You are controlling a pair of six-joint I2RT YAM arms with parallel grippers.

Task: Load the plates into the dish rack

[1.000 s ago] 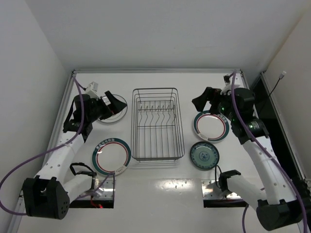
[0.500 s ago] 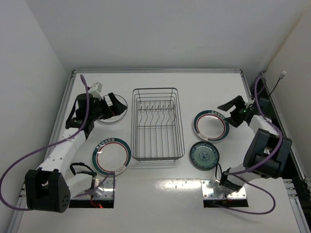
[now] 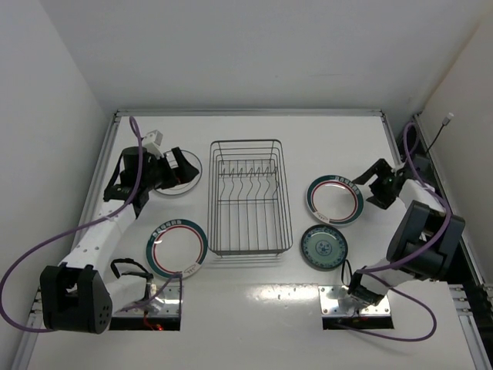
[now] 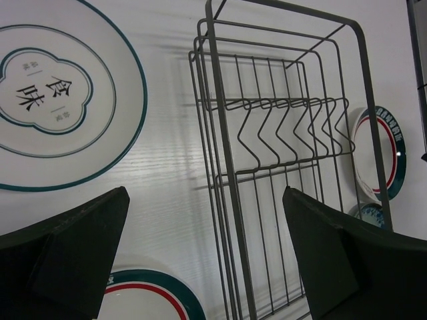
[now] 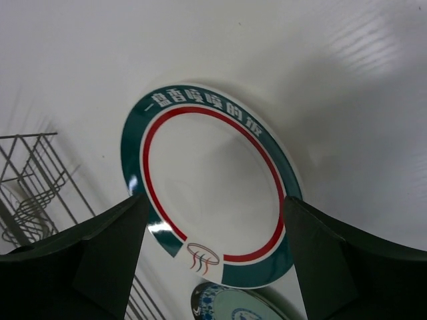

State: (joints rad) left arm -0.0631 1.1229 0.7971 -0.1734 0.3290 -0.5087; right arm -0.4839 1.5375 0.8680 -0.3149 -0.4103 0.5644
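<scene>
The grey wire dish rack (image 3: 248,142) stands empty in the middle of the table. A white plate with black rings (image 3: 185,183) lies to its upper left, partly under my open left gripper (image 3: 180,165). A green-rimmed plate with a red ring (image 3: 177,248) lies to its lower left. A second green-rimmed plate (image 3: 334,200) lies to the rack's right, with the small teal plate (image 3: 323,247) below it. My open right gripper (image 3: 363,189) hovers at that plate's right edge. The right wrist view shows the green-rimmed plate (image 5: 210,193) between my spread fingers (image 5: 87,260).
The left wrist view shows the rack (image 4: 221,100), the black-ringed plate (image 4: 53,100) and the near green-rimmed plate (image 4: 143,300) below my left gripper (image 4: 207,247). White walls enclose the table on three sides. Cables trail from both arms.
The right arm has swung out to the right, and its gripper went from the upper left of the right plate to its right edge. The left gripper has barely moved.
</scene>
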